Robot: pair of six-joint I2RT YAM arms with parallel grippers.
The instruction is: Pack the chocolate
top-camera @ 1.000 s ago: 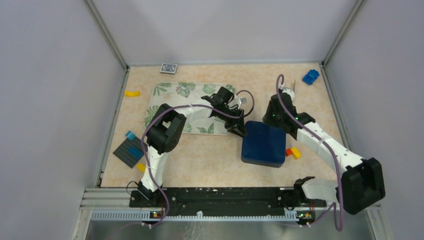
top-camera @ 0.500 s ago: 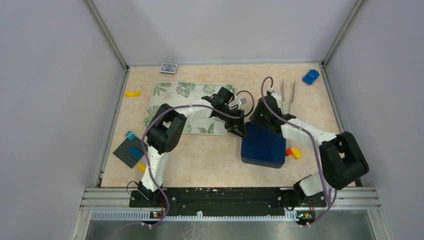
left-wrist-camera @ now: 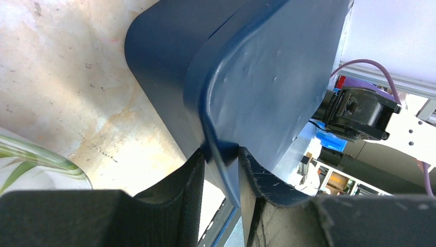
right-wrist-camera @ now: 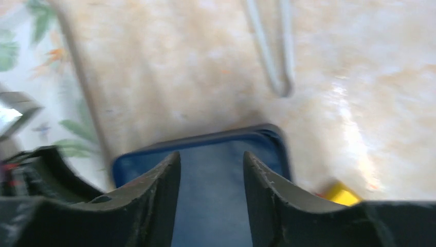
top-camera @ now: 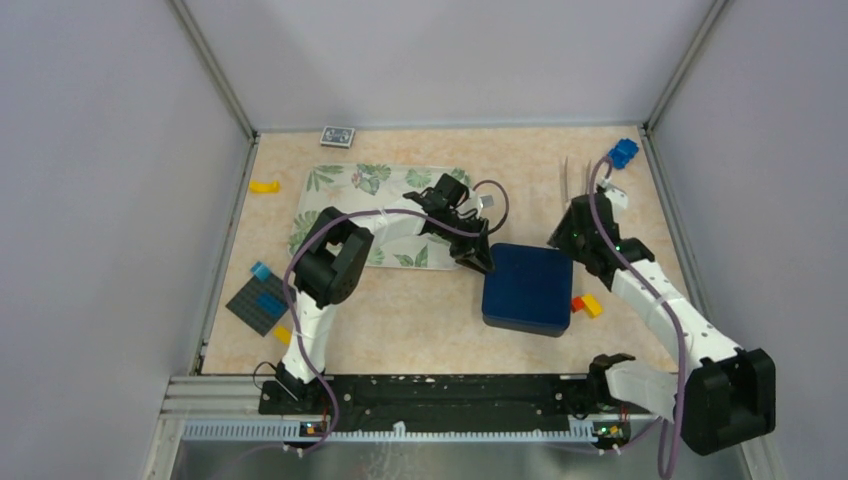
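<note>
No chocolate pieces show in any view. A dark blue square box [top-camera: 527, 288] with its lid on sits mid-table. My left gripper [top-camera: 478, 262] is at its far-left corner. In the left wrist view my left gripper [left-wrist-camera: 221, 159] is shut on the rim of the blue lid [left-wrist-camera: 267, 67]. My right gripper [top-camera: 572, 232] hovers by the box's far-right corner. In the right wrist view, which is blurred, my right gripper [right-wrist-camera: 212, 159] is open and empty above the box [right-wrist-camera: 211, 149].
A leaf-print tray [top-camera: 350, 190] lies behind the left gripper. Metal tweezers [top-camera: 566, 178] lie at the back right, with a blue toy [top-camera: 621, 153] beyond. Red and yellow blocks [top-camera: 588, 304] lie right of the box. A grey baseplate [top-camera: 258, 302] is at the left.
My right gripper swung left over the box's far edge, then back to the right and away from it. The left gripper has stayed clamped on the lid corner.
</note>
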